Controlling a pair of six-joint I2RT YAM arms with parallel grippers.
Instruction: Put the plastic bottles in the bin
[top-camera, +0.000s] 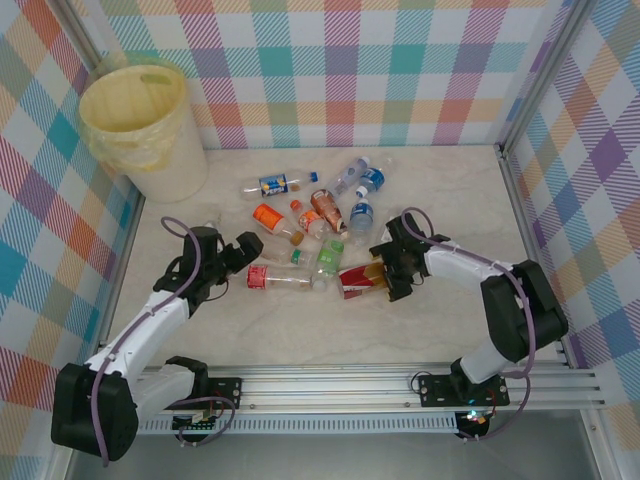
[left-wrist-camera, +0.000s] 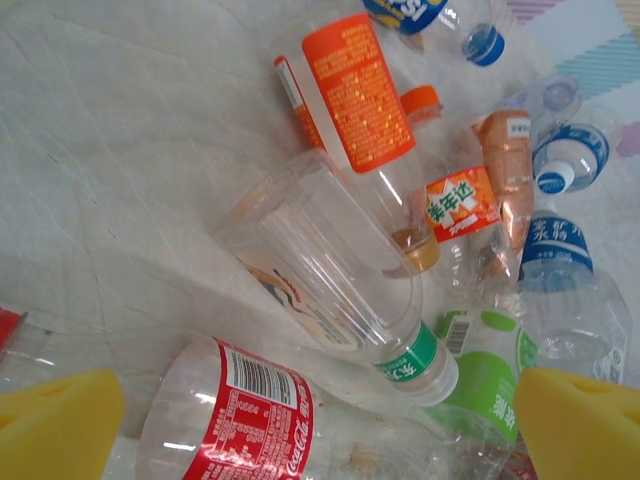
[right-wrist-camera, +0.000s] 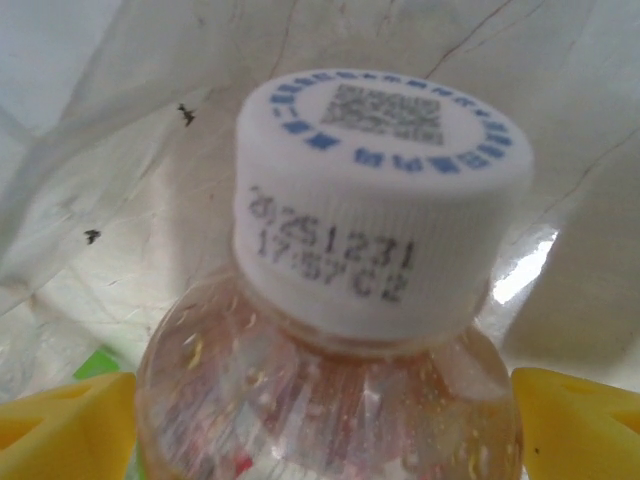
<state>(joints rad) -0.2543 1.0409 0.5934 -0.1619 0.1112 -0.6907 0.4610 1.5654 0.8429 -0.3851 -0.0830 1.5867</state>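
Observation:
The plastic bottles (top-camera: 310, 225) lie in a loose heap at the table's middle. The bin (top-camera: 135, 120), a pale-yellow bucket with a bag liner, stands at the far left corner. My left gripper (top-camera: 252, 258) is open, its yellow pads (left-wrist-camera: 60, 425) wide apart over a red-labelled cola bottle (left-wrist-camera: 250, 420) lying on its side. My right gripper (top-camera: 383, 270) straddles a white-capped bottle (right-wrist-camera: 380, 200) with a red label (top-camera: 355, 282). Its pads (right-wrist-camera: 70, 430) sit right at the bottle's shoulders; I cannot tell whether they touch. That bottle rests on the table.
In the left wrist view an orange-labelled bottle (left-wrist-camera: 355, 95), a clear green-banded one (left-wrist-camera: 340, 270) and a green-labelled one (left-wrist-camera: 490, 390) crowd beyond the cola bottle. Checked walls enclose the table on three sides. A metal rail (top-camera: 380, 395) runs along the near edge.

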